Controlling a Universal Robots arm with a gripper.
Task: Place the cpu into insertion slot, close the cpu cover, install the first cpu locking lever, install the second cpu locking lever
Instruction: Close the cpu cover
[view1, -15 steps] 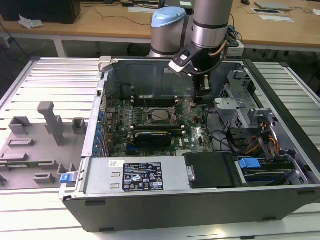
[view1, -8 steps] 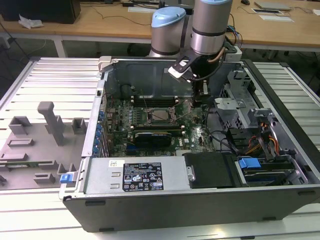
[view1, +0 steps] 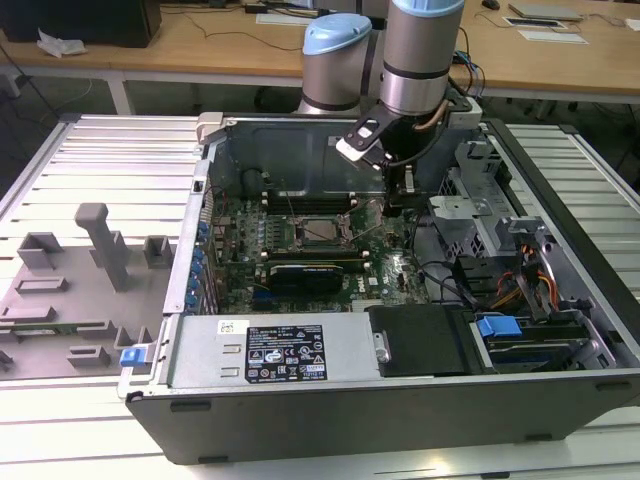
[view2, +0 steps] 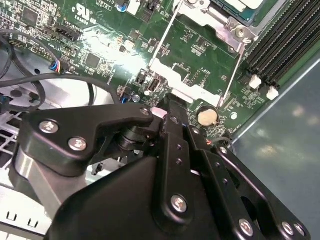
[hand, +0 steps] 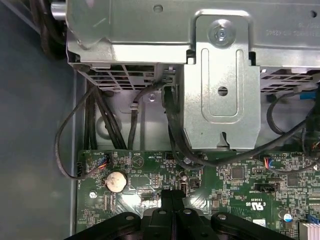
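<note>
In the exterior view the insertion slot lies in the middle of the green motherboard, and a dull grey square, the cpu, shows inside its metal frame. The second wrist view catches a corner of the cpu cover, lying flat over the socket. Two thin wire locking levers run from it toward my gripper. My gripper hangs low over the board, on the exterior view's right of the socket. Its black fingertips press together, with nothing seen between them.
A coin cell sits just beside the fingertips. Black memory slots flank the socket. A metal drive cage and loose cables stand close by, on the exterior view's right of the gripper. The power supply fills the case front. A grey fixture tray lies outside.
</note>
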